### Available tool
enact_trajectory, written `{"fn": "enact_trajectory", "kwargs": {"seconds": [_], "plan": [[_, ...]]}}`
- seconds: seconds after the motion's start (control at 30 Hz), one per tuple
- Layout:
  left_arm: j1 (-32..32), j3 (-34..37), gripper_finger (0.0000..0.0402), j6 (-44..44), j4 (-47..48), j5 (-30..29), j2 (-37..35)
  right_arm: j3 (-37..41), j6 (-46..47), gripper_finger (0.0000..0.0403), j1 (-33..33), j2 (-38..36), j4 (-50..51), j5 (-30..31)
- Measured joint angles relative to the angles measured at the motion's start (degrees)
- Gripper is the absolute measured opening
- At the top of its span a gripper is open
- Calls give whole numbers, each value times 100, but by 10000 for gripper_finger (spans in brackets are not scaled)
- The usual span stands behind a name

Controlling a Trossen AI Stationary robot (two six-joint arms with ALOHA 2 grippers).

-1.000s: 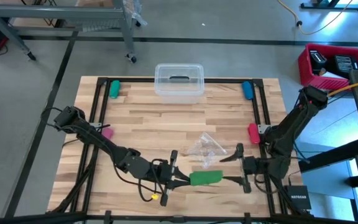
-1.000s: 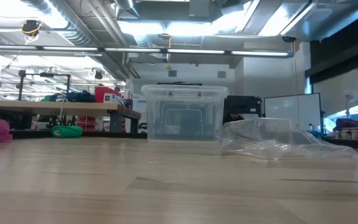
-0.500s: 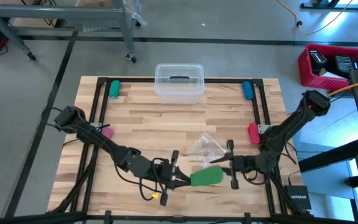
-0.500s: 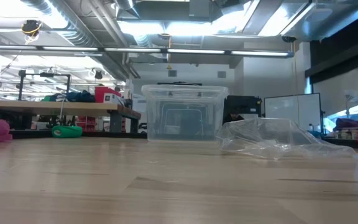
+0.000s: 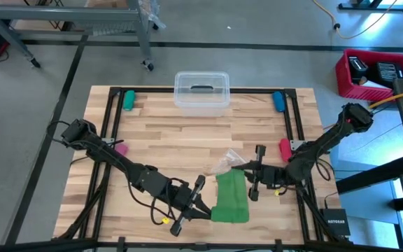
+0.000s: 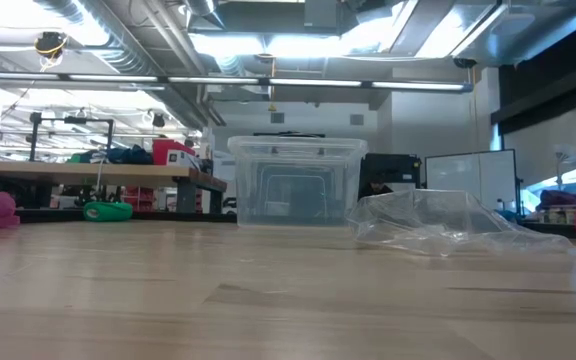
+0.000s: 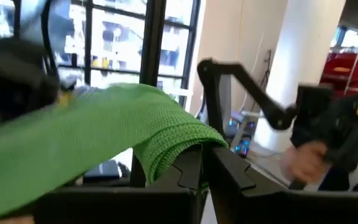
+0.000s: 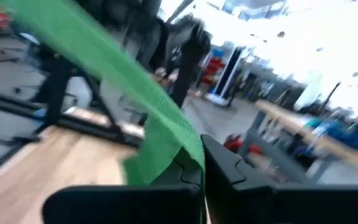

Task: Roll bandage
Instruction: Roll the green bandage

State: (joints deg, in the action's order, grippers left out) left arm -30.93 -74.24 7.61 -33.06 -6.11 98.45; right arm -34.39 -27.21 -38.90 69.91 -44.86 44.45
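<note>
I see both my grippers pinching the bandage (image 5: 231, 197) near the table's (image 5: 187, 133) front edge — left gripper (image 5: 203, 204) holds one end, right gripper (image 5: 245, 172) holds the other end.

green bandage (image 5: 231, 197), clear bin (image 5: 201, 92), pale wood table (image 5: 180, 136)

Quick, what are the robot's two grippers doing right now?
Left gripper: closed on one end of the bandage.
Right gripper: closed on the bandage's other end.
</note>
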Motion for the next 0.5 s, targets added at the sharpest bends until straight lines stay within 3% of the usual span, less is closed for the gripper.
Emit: {"fn": "enact_trajectory", "kwargs": {"seconds": [0.23, 0.5], "plan": [[-93, 2, 11, 15, -132, 337, 0, -505, -704, 3, 215, -28, 313, -63], [-206, 4, 11, -372, -375, 428, 0, -499, 268, 5, 450, 156, 1313, -182]]}}
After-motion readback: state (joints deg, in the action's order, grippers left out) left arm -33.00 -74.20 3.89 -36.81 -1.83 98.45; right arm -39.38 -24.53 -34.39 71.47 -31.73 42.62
